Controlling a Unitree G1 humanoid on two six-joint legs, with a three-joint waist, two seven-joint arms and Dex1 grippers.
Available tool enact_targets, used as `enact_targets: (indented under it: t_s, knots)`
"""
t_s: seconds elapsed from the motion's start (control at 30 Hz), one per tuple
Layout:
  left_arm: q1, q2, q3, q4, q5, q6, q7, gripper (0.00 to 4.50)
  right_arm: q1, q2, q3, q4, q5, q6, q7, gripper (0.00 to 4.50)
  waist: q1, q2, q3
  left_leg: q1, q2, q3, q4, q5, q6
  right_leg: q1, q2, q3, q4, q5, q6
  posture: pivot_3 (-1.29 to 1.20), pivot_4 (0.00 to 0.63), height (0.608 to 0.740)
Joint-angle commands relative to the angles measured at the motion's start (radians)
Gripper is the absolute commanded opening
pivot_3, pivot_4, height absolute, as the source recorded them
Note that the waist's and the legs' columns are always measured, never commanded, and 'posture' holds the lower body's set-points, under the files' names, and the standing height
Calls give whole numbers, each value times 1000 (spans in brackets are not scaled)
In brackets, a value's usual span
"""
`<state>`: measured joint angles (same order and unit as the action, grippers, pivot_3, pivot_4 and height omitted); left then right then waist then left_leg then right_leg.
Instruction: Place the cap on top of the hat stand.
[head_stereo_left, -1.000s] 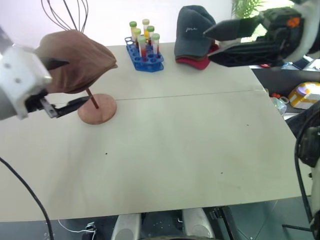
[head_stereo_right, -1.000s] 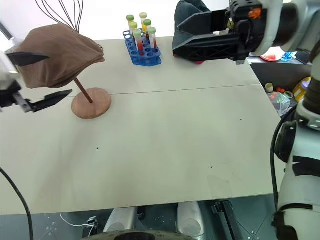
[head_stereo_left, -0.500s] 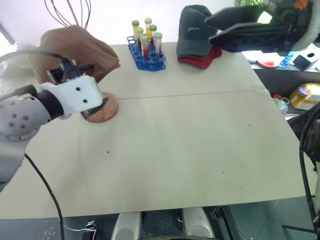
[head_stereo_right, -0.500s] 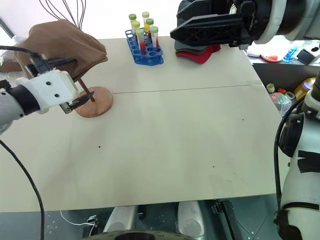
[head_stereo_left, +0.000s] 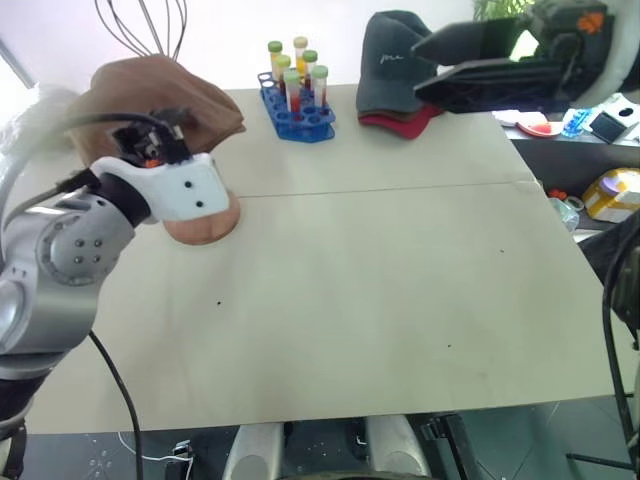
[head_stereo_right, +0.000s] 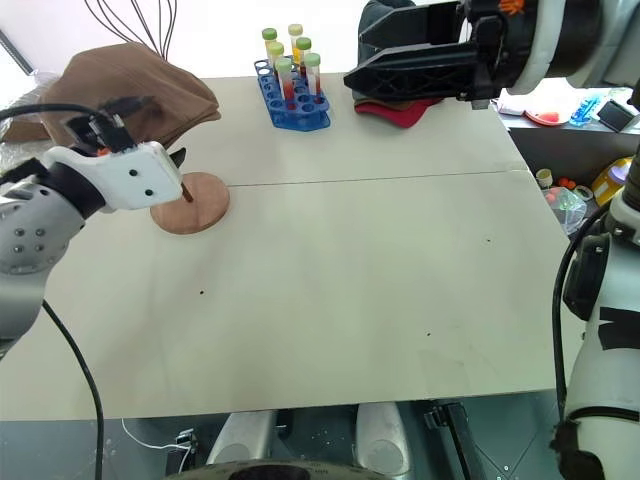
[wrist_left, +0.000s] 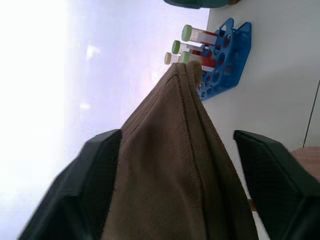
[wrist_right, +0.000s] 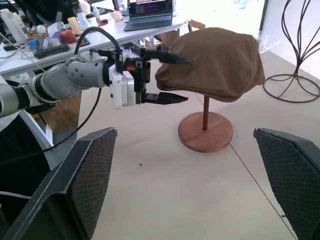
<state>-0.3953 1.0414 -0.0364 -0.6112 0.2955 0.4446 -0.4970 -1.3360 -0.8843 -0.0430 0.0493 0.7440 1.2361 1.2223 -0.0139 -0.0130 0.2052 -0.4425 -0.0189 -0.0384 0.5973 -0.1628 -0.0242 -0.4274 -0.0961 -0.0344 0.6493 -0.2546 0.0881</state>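
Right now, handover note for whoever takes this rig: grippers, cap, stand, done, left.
Left gripper: fingers above and below the cap's rim, open; whether they touch it is unclear.
Right gripper: open, holds nothing, raised over the table's far side.
Cap sits on top of the hat stand, draped over its top disc.
Done: cap is on the stand.
Left: pull the left gripper clear, check that the cap stays.

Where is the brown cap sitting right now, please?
The brown cap rests on the wooden hat stand at the table's far left, with the left gripper at its edge.
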Motion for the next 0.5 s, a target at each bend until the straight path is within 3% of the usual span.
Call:
enact_targets:
  t_s: [0.03, 0.13, 0.4, 0.5]
  knots:
    - [10, -8, 39, -17, 39, -25, -7, 1482, -10, -19, -12, -15, 11, -21, 3, 4500, 1, 0, 0, 0, 0, 0, 0, 0, 0, 0, 0, 0, 0, 0, 0, 0, 150, 728]
    - [16, -14, 56, -7, 60, -48, -8, 24, -6, -18, -9, -16, 14, -21, 5, 4500, 1, 0, 0, 0, 0, 0, 1, 0, 0, 0, 0, 0, 0, 0, -1, 0, 150, 728]
    - [18, -61, 114, 13, 106, -107, 38, 24, -6, -16, -1, -5, 12, -37, 5, 4500, 0, 0, 0, 0, 0, 2, 3, 0, 0, 0, 0, 2, 0, 2, 0, 0, 150, 728]
    - [40, -84, 223, 48, 60, -222, 77, 24, 2, -17, 9, -6, 7, -52, 12, 4500, 0, 0, 0, 0, 1, 2, 3, 0, 1, 0, 1, 2, 0, 3, 0, 0, 150, 728]
